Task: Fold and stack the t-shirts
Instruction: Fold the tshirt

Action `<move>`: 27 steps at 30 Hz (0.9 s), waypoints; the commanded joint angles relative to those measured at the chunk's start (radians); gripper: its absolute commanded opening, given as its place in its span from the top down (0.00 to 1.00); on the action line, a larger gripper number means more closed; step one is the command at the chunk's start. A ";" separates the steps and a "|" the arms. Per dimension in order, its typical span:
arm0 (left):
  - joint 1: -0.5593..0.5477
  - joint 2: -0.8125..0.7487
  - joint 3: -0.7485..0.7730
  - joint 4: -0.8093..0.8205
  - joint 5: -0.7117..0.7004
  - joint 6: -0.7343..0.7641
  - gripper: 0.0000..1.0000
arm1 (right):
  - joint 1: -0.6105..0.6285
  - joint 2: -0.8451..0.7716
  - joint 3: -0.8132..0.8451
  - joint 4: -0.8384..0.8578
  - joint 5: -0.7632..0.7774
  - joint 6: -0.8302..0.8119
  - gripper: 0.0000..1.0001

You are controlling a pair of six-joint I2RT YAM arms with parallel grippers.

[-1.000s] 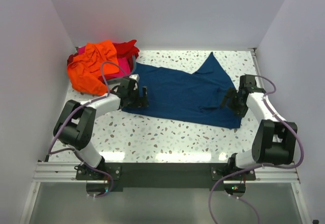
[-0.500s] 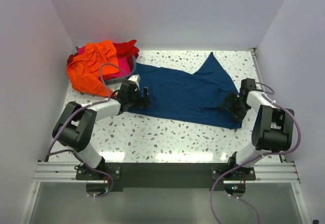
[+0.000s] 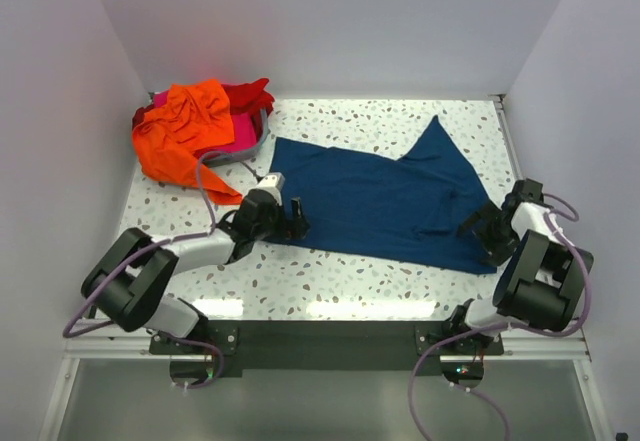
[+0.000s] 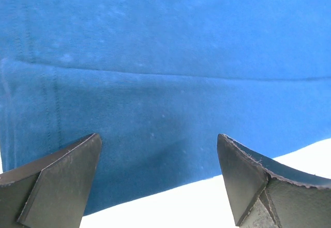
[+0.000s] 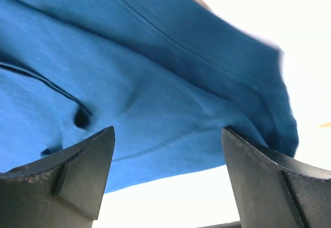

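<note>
The navy blue t-shirt (image 3: 385,201) lies spread across the middle of the table, one corner pointing to the back right. My left gripper (image 3: 293,221) is open at the shirt's near-left edge. In the left wrist view the blue cloth (image 4: 165,73) lies just beyond the open gripper (image 4: 159,184) and reaches in between the jaws. My right gripper (image 3: 483,236) is open at the shirt's near-right corner. The right wrist view shows blue cloth (image 5: 155,83) ahead of the open gripper (image 5: 168,179). The orange t-shirt (image 3: 185,131), red t-shirt (image 3: 252,94) and pink t-shirt (image 3: 238,139) are heaped at the back left.
A grey basket (image 3: 257,136) holds the heap at the back left, the orange shirt spilling over its near rim. White walls close the table on the left, back and right. A black rail (image 3: 330,336) runs along the near edge.
Both arms have drawn back toward the near edge. The navy shirt has shifted nearer and to the right with them. Its left edge now lies farther from the basket.
</note>
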 commanded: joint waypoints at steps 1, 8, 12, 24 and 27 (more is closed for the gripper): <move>-0.046 -0.061 -0.136 -0.163 0.000 -0.115 0.00 | -0.010 -0.079 -0.001 -0.082 0.093 -0.023 0.13; -0.053 -0.245 -0.132 -0.346 -0.081 -0.124 0.00 | 0.007 -0.232 0.057 -0.122 0.052 -0.050 0.20; -0.053 -0.285 -0.049 -0.427 -0.106 -0.098 0.00 | 0.061 -0.231 0.073 -0.119 0.013 -0.061 0.23; -0.053 -0.347 0.024 -0.535 -0.153 -0.072 0.00 | 0.315 -0.071 0.080 -0.013 0.056 0.029 0.28; -0.053 -0.347 0.024 -0.536 -0.161 -0.072 0.00 | 0.325 -0.048 0.079 0.010 0.052 0.028 0.30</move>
